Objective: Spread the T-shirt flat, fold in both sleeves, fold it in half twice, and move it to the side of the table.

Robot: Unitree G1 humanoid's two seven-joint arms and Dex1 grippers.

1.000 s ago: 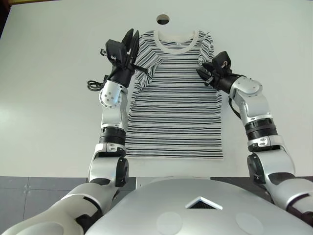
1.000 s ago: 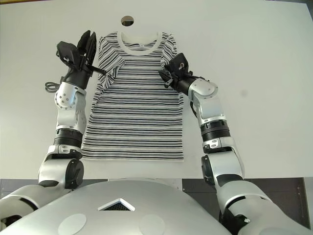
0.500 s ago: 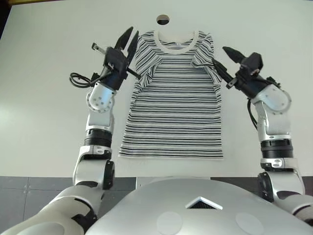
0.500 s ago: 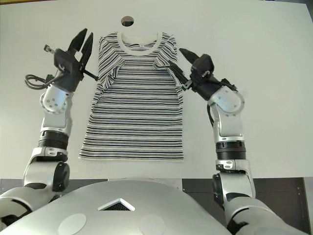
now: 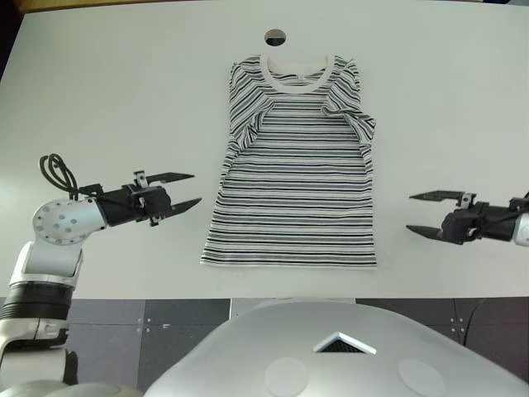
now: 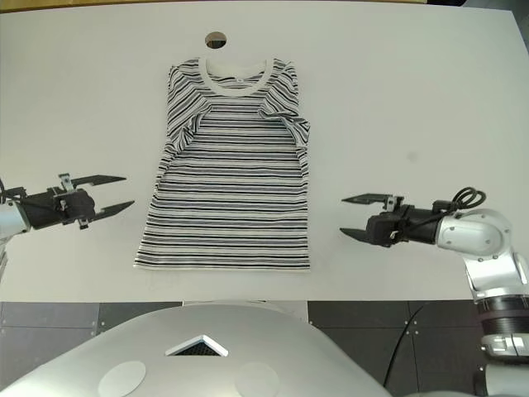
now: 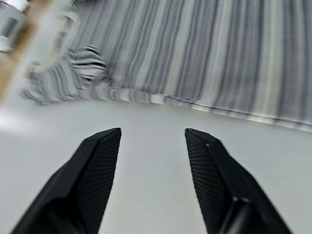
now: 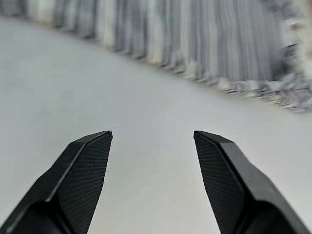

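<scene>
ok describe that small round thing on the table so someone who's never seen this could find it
Start at the white table, where a striped T-shirt lies in the middle. Just past its white collar, a little toward the robot's left, sits a small round spot. It is the only dark circle on the tabletop.

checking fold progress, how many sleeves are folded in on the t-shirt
2. The left sleeve lies folded in over the T-shirt; the right sleeve is folded in on the other side.
</scene>
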